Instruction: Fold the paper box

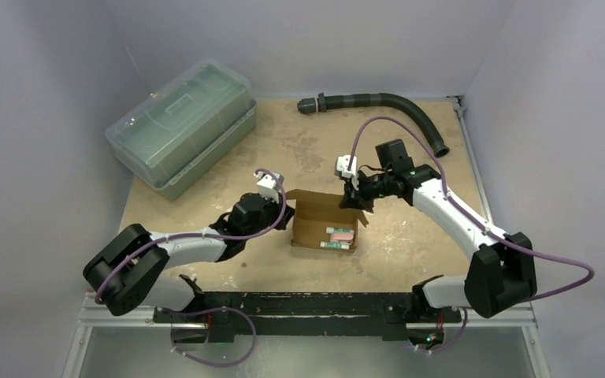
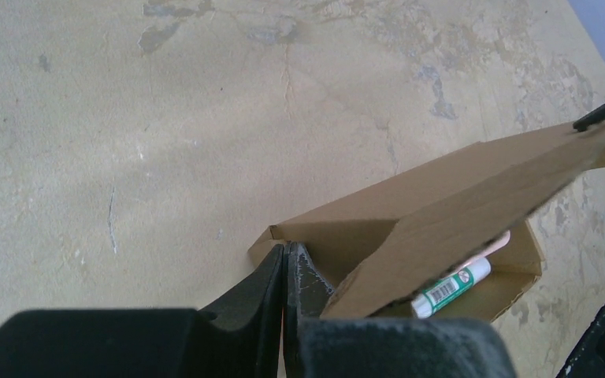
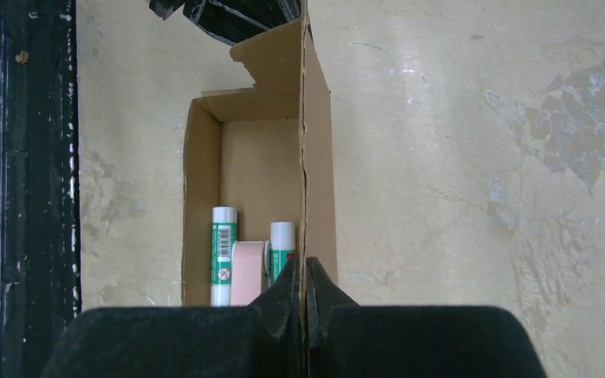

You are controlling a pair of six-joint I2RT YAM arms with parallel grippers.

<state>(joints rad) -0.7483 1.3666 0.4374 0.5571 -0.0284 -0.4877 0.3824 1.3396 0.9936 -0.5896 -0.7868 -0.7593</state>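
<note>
The brown paper box [image 1: 321,224] lies open in the middle of the table, its long lid flap [image 2: 473,189] raised. Inside lie two white glue sticks [image 3: 223,252] with green labels and a pink roll [image 3: 250,272]. My left gripper [image 1: 283,211] is at the box's left end. Its jaws [image 2: 286,253] are shut at the corner, and a thin edge of cardboard seems to be pinched between them. My right gripper [image 1: 357,197] is at the box's right end, and its jaws [image 3: 305,268] are shut on the upright cardboard flap [image 3: 315,157].
A large clear greenish lidded bin [image 1: 181,130] stands at the back left. A black ribbed hose [image 1: 386,104] curves along the back right. A black rail [image 1: 307,303] runs along the near edge between the arm bases. Walls close in on three sides.
</note>
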